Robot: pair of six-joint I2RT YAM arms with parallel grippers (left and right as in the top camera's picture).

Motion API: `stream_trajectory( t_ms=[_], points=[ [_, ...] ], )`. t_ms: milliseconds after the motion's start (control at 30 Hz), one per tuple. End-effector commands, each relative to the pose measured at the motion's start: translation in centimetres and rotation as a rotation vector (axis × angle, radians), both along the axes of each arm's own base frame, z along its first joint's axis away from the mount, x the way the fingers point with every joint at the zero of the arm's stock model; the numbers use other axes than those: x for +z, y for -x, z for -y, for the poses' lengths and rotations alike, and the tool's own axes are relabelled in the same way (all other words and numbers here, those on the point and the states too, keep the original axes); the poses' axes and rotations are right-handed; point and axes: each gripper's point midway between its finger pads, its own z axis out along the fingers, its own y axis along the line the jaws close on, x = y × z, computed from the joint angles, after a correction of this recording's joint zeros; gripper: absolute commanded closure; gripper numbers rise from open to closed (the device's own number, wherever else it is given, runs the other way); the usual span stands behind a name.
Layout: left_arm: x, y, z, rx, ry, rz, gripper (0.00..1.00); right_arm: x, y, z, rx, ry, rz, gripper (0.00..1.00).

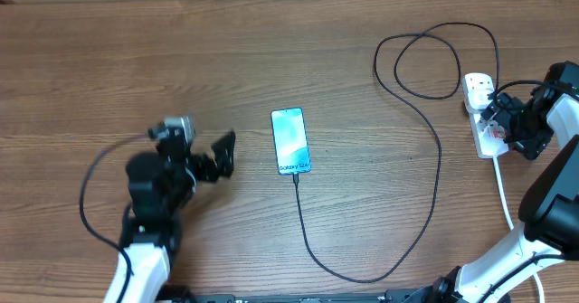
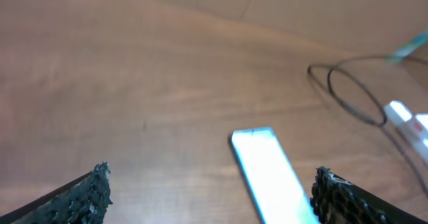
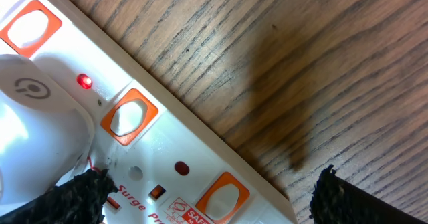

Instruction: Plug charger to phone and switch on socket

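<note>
The phone (image 1: 289,140) lies face up mid-table with its teal screen lit; it also shows in the left wrist view (image 2: 267,170). The thin black charger cable (image 1: 398,267) meets the phone's near edge, loops right and runs up to the white socket strip (image 1: 489,142). My left gripper (image 1: 223,155) is open and empty just left of the phone, with the fingers wide apart (image 2: 214,197). My right gripper (image 1: 498,122) is open right over the strip (image 3: 210,197). The strip (image 3: 174,157) shows orange-framed rocker switches (image 3: 130,116) and a lit red light (image 3: 84,81) beside a white plug (image 3: 33,117).
The cable makes a double loop (image 1: 425,63) at the back right, also seen in the left wrist view (image 2: 348,90). The strip's thick white cord (image 1: 503,194) runs toward the front right by the right arm. The rest is bare wooden table (image 1: 181,59).
</note>
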Motion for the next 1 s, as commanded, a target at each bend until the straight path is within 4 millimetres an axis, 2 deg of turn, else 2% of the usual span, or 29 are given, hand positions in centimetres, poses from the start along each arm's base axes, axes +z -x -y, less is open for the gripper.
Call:
stream_trajectory(
  t_ms=[0,100,267,667,967],
  points=[
    [-1.4,1.8,0.0,0.005,-0.013,0.024,0.0,-2.7,2.2,-0.4,0.025,0.021,-0.117,0.0],
    [-2.5,3.1,-0.2,0.015,-0.016,0.046,0.0,-2.7,2.2,-0.4,0.025,0.022,-0.117,0.0],
    [-2.2,4.5,-0.2,0.016,-0.015,0.145,0.01,-2.7,2.2,-0.4,0.025,0.022,-0.117,0.0],
    [-1.7,5.2,-1.1,0.066,-0.034,0.145,0.0,-2.7,2.2,-0.4,0.025,0.022,-0.117,0.0],
    [-1.9,6.2,-2.7,0.159,-0.067,0.128,0.01,-2.7,2.2,-0.4,0.025,0.022,-0.117,0.0]
  ],
)
